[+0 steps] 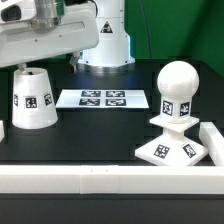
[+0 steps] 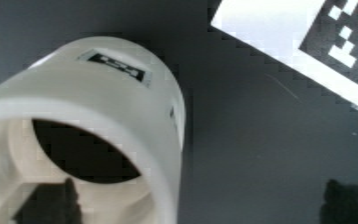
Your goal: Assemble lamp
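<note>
The white cone shade stands upright on the black table at the exterior view's left, with a tag on its side. The round-headed bulb stands in the flat square base at the exterior view's right. My gripper hangs right over the shade, and its fingers show in the exterior view. In the wrist view the shade fills the left half of the frame, seen from above with its dark top opening. My gripper is open. One finger is over the shade's opening and the other is outside it over the table.
The marker board lies flat between the shade and the lamp base, and its corner shows in the wrist view. A white rail runs along the table's front edge and up beside the base. The robot's white body stands behind.
</note>
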Robot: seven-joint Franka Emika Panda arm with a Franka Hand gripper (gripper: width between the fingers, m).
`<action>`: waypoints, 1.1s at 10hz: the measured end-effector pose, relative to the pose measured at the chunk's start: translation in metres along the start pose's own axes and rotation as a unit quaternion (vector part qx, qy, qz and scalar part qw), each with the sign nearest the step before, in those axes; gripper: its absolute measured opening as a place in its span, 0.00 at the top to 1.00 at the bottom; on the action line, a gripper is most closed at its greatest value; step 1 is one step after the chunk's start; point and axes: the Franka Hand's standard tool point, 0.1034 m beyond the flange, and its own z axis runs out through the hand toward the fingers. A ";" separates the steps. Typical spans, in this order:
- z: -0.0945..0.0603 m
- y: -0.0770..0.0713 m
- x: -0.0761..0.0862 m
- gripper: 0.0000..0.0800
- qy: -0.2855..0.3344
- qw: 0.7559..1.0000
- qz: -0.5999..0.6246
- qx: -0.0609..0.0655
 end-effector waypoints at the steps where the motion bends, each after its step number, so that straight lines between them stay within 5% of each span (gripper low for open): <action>1: 0.001 0.000 0.000 0.28 -0.001 1.000 0.000 0.000; 4: 0.000 -0.001 0.000 0.81 0.000 1.000 -0.001 0.001; 5: -0.001 -0.001 0.000 0.81 0.000 1.000 -0.001 0.001; 6: -0.002 0.000 0.001 0.94 0.001 1.000 -0.001 0.000; 8: -0.010 -0.001 0.004 0.94 -0.001 1.000 -0.003 0.005; 11: -0.027 -0.014 0.024 0.94 -0.014 0.999 -0.003 0.032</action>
